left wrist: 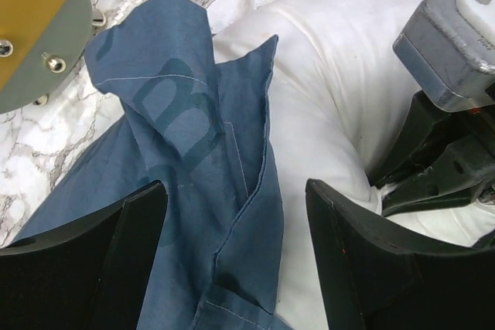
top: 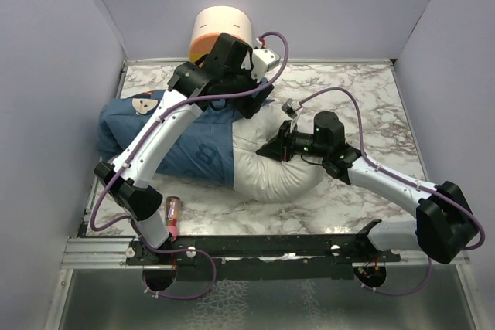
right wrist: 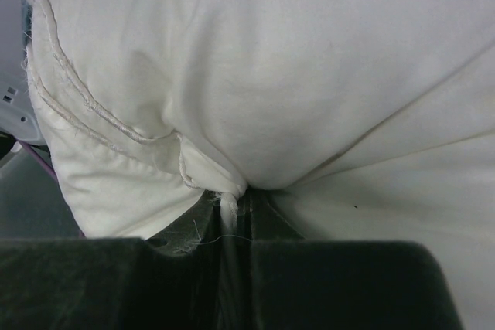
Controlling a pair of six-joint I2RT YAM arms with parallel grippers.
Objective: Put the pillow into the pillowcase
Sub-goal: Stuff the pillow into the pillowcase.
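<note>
lying on marbled table [top: 371, 98] (lilac walls [top: 309, 5]), pillow [top: 274, 179] pinched by right claw [right wrist: 232, 214]; left claw [left wrist: 234, 245] agape.

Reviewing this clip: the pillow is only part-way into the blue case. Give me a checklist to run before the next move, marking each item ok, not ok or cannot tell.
1. Hold on the pillow: ok. The right gripper is shut on a pinch of its white fabric.
2. Free hand for the pillowcase: ok. The left gripper is open above it and holds nothing.
3. Pillow fully inside: not ok. Its white end lies outside the case.
4. The hem spread open: not ok. It lies folded and bunched on top of the pillow.
5. Lower edge of the case mouth under the pillow: cannot tell, it is hidden.
</note>
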